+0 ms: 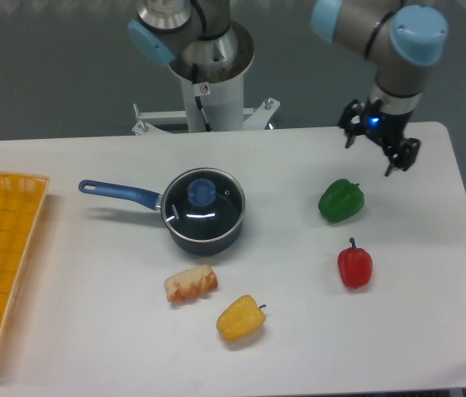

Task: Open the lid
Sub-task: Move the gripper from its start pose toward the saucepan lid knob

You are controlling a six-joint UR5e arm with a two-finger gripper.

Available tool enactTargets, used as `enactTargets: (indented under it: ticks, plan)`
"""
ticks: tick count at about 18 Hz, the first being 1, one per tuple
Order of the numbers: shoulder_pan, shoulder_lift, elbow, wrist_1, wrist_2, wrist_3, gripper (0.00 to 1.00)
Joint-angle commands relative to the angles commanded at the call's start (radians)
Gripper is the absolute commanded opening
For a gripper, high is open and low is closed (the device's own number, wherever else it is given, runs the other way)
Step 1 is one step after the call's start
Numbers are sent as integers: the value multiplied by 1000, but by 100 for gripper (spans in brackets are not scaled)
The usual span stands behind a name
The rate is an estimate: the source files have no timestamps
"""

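Note:
The round glass lid (203, 203) with a metal rim and a blue knob (201, 192) sits closed on a dark saucepan (206, 235) with a blue handle (120, 193), left of the table's middle. My gripper (372, 155) hangs open and empty above the table's far right part, well to the right of the lid and just above and right of a green pepper. Its fingers point down and stand apart.
A green pepper (340, 201) and a red pepper (354, 265) lie right of the pan. A bread piece (191, 284) and a yellow pepper (240, 318) lie in front of it. A yellow basket (2, 258) sits at the left edge. The robot base (208, 78) stands behind.

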State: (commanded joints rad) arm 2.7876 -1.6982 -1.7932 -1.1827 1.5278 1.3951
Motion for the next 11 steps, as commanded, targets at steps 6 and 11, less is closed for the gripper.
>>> enactTargets:
  ticks: [6,11]
  plan:
    - [-150,0,-12,-6,14,-376,100]
    - [-189,67,-95,-8,3,-603,100]
